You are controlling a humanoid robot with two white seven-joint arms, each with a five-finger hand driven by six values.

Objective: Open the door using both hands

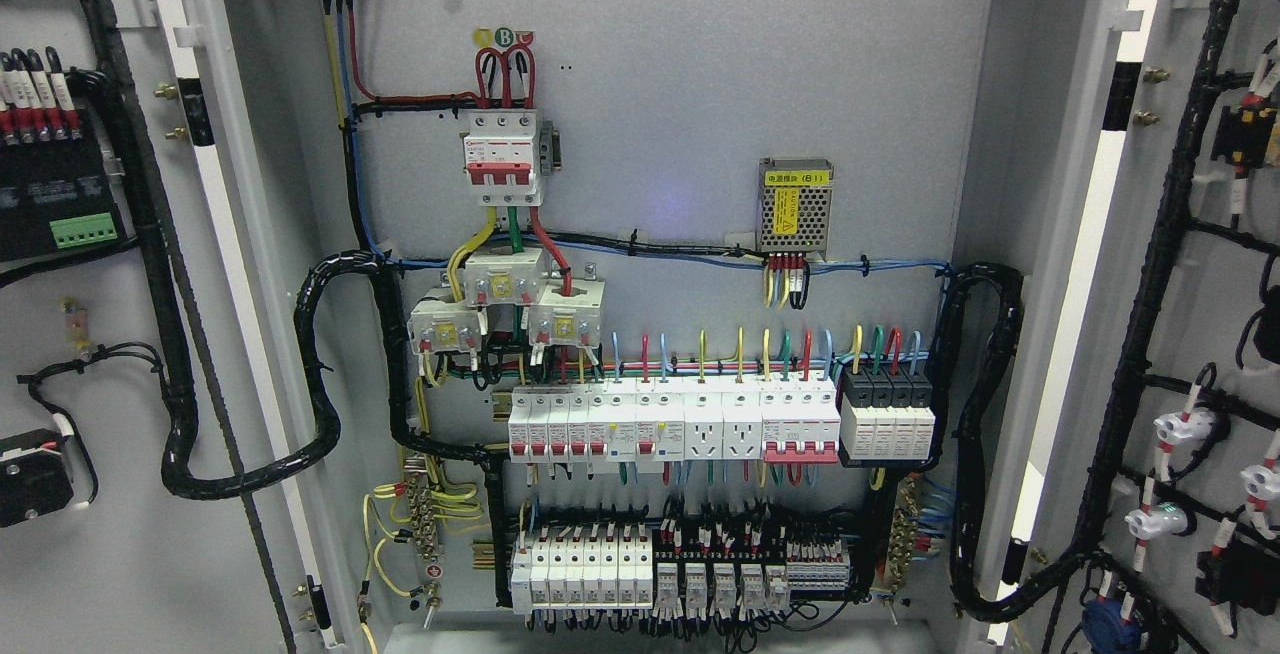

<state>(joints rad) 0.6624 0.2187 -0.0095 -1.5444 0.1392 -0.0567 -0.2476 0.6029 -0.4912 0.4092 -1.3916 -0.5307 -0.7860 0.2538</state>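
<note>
two open doors (90, 334), one cabinet (660, 134)

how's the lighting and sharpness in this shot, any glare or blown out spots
Head view: even, bright light across the grey back panel, with a faint bluish glow near its middle; the white strip on the cabinet's right frame looks blown out; wiring and the breaker row at centre are fairly sharp, small labels stay unreadable; the door insides soften slightly toward both picture edges. No robot hand is in view.

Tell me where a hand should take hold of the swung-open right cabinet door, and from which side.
Grip the grey metal right door by its free outer edge, about mid-height, coming in from the right. That edge is beyond the picture's right side, while the door's inner face carries black cable bundles and white fittings. Neither hand is in view.
</note>
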